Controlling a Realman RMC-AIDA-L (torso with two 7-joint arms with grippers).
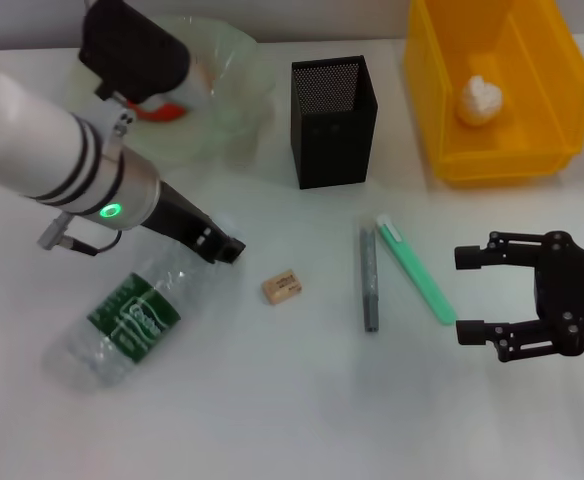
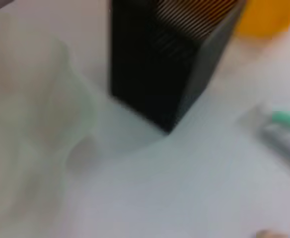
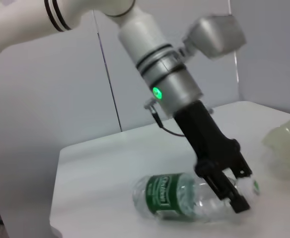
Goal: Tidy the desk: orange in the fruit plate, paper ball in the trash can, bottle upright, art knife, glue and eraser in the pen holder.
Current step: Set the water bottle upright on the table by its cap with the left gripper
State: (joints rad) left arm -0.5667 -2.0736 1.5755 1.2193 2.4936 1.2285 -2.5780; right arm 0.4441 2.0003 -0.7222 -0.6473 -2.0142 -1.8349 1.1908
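The bottle (image 1: 132, 315) lies on its side on the desk (image 1: 272, 400), cap toward my left gripper (image 1: 220, 246), which sits at its neck; the right wrist view shows both the bottle (image 3: 175, 196) and the left gripper (image 3: 229, 191). The orange (image 1: 162, 110) lies in the fruit plate (image 1: 227, 90), partly hidden by my left arm. The paper ball (image 1: 480, 100) lies in the trash can (image 1: 442, 120). The eraser (image 1: 282, 287), the grey glue stick (image 1: 369, 280) and the green art knife (image 1: 415, 270) lie in front of the pen holder (image 1: 330, 120). My right gripper (image 1: 469, 294) is open and empty, right of the knife.
The left wrist view shows the pen holder (image 2: 170, 54), the fruit plate's rim (image 2: 31, 124), a corner of the trash can (image 2: 269, 17) and the art knife's end (image 2: 286, 119). Bare desk lies along the front edge.
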